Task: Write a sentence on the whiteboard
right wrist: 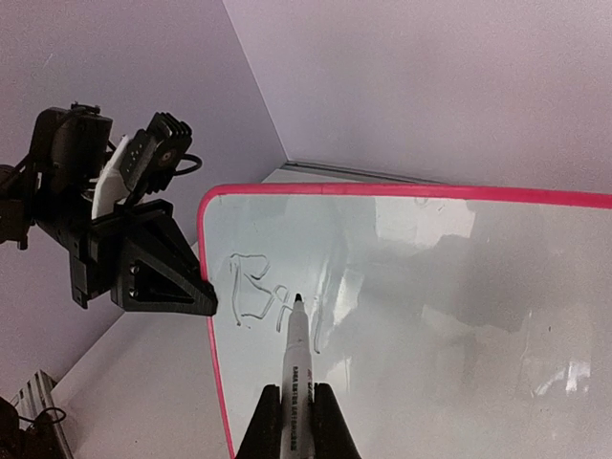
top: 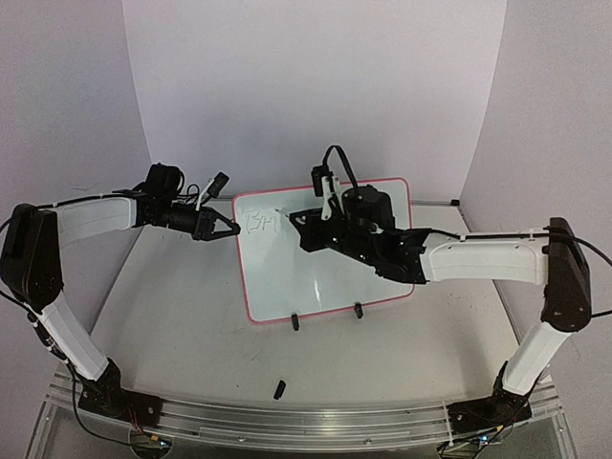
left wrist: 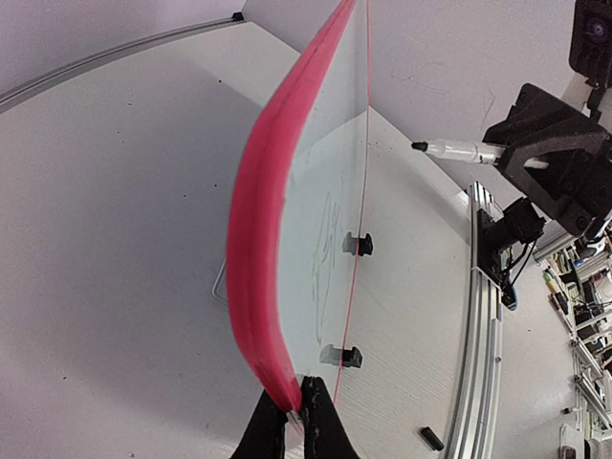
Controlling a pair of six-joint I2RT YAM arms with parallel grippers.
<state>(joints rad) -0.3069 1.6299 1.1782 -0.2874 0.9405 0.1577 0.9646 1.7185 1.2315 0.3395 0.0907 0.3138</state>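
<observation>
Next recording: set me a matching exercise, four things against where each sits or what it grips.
1 left tool
2 right tool
3 small black cap-like piece
4 dark handwritten letters

a shut on slim white marker pen
b on the table near the front rail
c shut on red-pink frame of glossy white whiteboard
d whiteboard's upper left corner

Pairs: 1c, 2a, 3b, 4d

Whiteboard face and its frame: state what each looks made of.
The whiteboard face: smooth glossy white, likely melamine or coated steel; it shows soft reflections and glare. Its frame: pink-red, semi-matte, probably moulded plastic, judging by its rounded edge and corner.
</observation>
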